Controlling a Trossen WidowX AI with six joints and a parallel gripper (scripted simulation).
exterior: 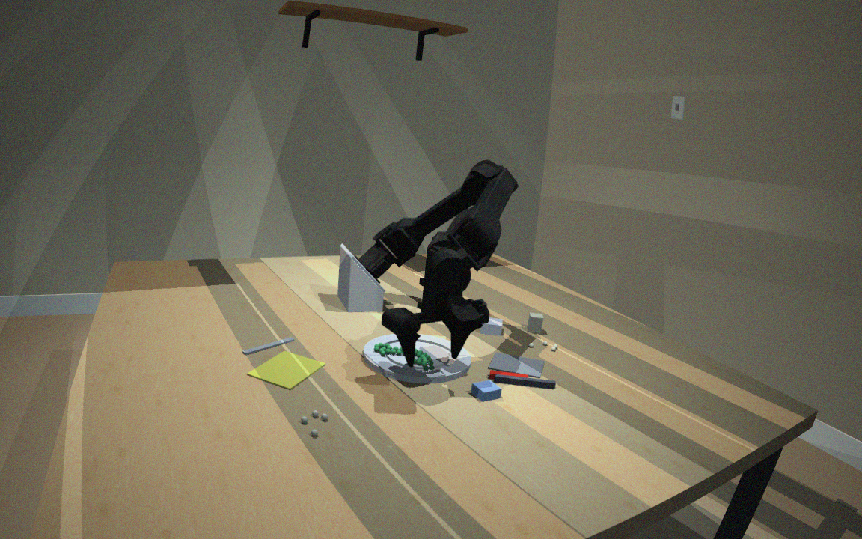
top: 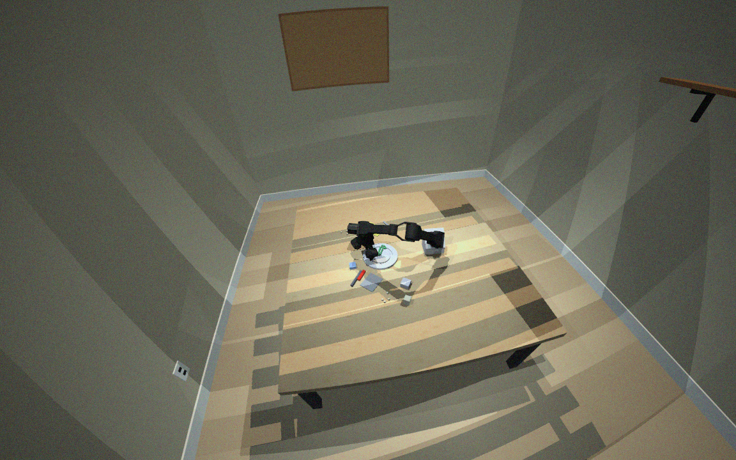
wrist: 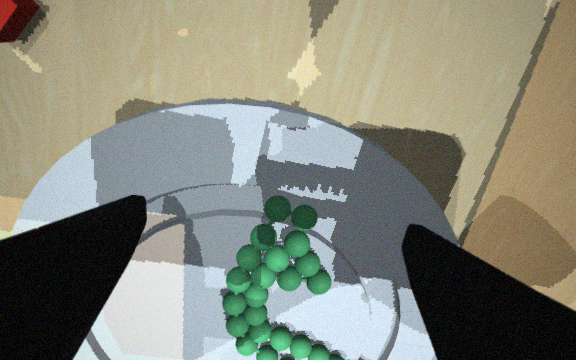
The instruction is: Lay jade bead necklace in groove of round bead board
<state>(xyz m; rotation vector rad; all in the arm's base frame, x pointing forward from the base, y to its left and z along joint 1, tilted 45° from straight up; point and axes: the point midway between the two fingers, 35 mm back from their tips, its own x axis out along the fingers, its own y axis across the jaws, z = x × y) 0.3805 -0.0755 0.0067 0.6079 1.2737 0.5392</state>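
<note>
- Top view: centre of frame, the black metal parallel-jaw gripper (top: 369,253) (exterior: 432,361) (wrist: 278,222) is over the round white bead board (top: 389,256) (exterior: 370,361) (wrist: 58,185).
- Exterior view: fingers spread, nothing pinched; the green jade bead necklace (top: 382,250) (exterior: 423,359) (wrist: 255,315) lies bunched on the board. Striped light crosses the pale wooden table (top: 359,354) (exterior: 173,436) (wrist: 393,60) and grey walls.
- Wrist view: necklace lower centre, mostly off the groove. We should pinch one strand low, then ease it outward along the ring.
</note>
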